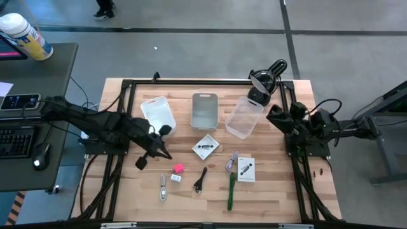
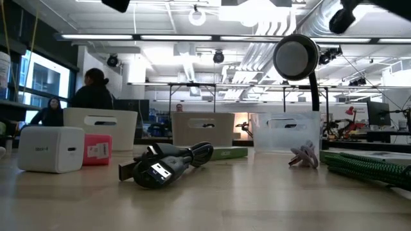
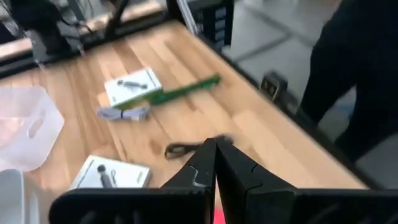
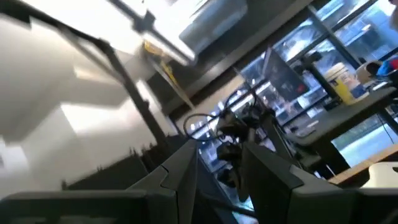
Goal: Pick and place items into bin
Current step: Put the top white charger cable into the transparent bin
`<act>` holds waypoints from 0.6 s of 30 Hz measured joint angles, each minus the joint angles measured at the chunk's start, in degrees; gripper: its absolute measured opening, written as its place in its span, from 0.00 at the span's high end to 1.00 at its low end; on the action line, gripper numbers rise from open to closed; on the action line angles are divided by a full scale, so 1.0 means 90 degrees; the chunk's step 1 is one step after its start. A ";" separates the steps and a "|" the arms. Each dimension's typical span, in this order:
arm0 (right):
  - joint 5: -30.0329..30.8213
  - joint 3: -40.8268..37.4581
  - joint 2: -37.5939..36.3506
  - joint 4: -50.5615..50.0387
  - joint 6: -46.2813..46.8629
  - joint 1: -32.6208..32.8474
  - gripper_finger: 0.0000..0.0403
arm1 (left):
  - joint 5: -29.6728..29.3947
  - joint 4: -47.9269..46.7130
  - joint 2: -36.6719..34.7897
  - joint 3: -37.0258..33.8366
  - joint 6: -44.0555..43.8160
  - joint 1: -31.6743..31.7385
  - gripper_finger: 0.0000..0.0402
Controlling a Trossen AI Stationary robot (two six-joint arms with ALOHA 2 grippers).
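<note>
pale wood-plank table point(image 1: 273, 191), clear plastic bin point(image 1: 244, 117), matt black cable point(image 2: 168, 163)

The whole light wooden surface point(image 1: 273, 191) was viewed from straight above by the high camera, well back. The low camera was set at surface height, close behind a coiled black cable point(image 2: 168, 164) and a pink block point(image 2: 97, 150), and faced level into the room. Both items were shared with the high view. The left wrist camera was aimed down across the surface, and its long green cable point(image 3: 181, 91) and white printed card point(image 3: 132, 85) also appeared from above. The right wrist camera was tilted up toward the ceiling.
</note>
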 joint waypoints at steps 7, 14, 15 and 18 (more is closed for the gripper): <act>-0.0232 0.2030 0.1326 -0.3254 -0.0915 0.0052 0.71 | -0.0645 -0.0232 0.0572 0.0370 0.0224 -0.0004 1.00; -0.0175 0.3822 0.2908 -0.6466 -0.1658 0.0417 0.71 | -0.0680 -0.0669 0.0600 0.0370 0.0156 -0.0006 1.00; -0.0176 0.4002 0.3081 -0.6836 -0.1668 0.0478 0.71 | -0.0640 -0.0701 0.0587 0.0370 0.0154 -0.0006 1.00; -0.0172 0.4399 0.3571 -0.7710 -0.1776 0.0727 0.71 | -0.0608 -0.0803 0.0568 0.0370 0.0162 -0.0006 1.00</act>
